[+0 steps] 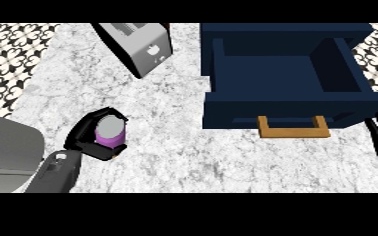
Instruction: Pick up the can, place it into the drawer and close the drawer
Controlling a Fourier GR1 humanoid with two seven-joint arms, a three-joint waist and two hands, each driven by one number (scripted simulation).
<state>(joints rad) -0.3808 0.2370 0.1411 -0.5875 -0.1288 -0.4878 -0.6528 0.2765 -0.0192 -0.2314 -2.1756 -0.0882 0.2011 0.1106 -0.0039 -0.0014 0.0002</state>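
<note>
A purple can (111, 131) with a grey top stands upright on the marble counter (184, 150) at the lower left. My left hand (83, 141) is curled round it, black fingers wrapping its far and left sides and the thumb below it. The navy drawer (284, 111) is pulled open at the right, its inside (269, 72) bare, and a wooden handle (293, 129) sticks out of its front. The can sits well to the left of the drawer. A bit of my right hand shows at the right edge.
A silver toaster (140, 45) stands at the back, left of the drawer. Patterned tiles (18, 55) run along the counter's left edge. Open marble lies between the can and the drawer front.
</note>
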